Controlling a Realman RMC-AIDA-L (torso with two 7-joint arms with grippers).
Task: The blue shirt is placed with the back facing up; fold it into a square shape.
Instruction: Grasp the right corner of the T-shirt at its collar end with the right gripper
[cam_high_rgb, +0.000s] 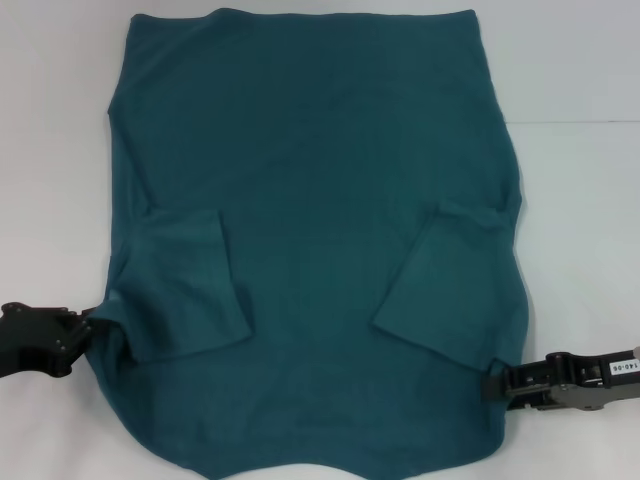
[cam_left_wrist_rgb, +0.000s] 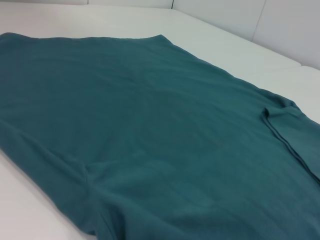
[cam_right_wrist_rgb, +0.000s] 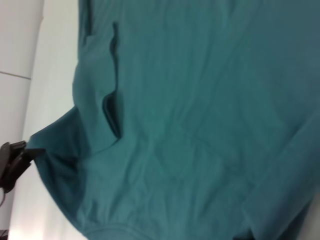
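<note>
The blue shirt (cam_high_rgb: 310, 180) lies flat on the white table, hem at the far side and collar end toward me. Both short sleeves are folded inward onto the body, the left sleeve (cam_high_rgb: 185, 285) and the right sleeve (cam_high_rgb: 445, 285). My left gripper (cam_high_rgb: 88, 328) is at the shirt's near left edge, shut on the fabric. In the right wrist view, the cloth (cam_right_wrist_rgb: 200, 125) draws to a point at that left gripper (cam_right_wrist_rgb: 30, 152). My right gripper (cam_high_rgb: 492, 384) is closing on the near right edge. The left wrist view shows the shirt (cam_left_wrist_rgb: 150, 125) and the white table and wall beyond it.
The white table (cam_high_rgb: 570, 180) shows bare on both sides of the shirt, with a seam line on the right. The shirt's near edge runs along the bottom of the head view.
</note>
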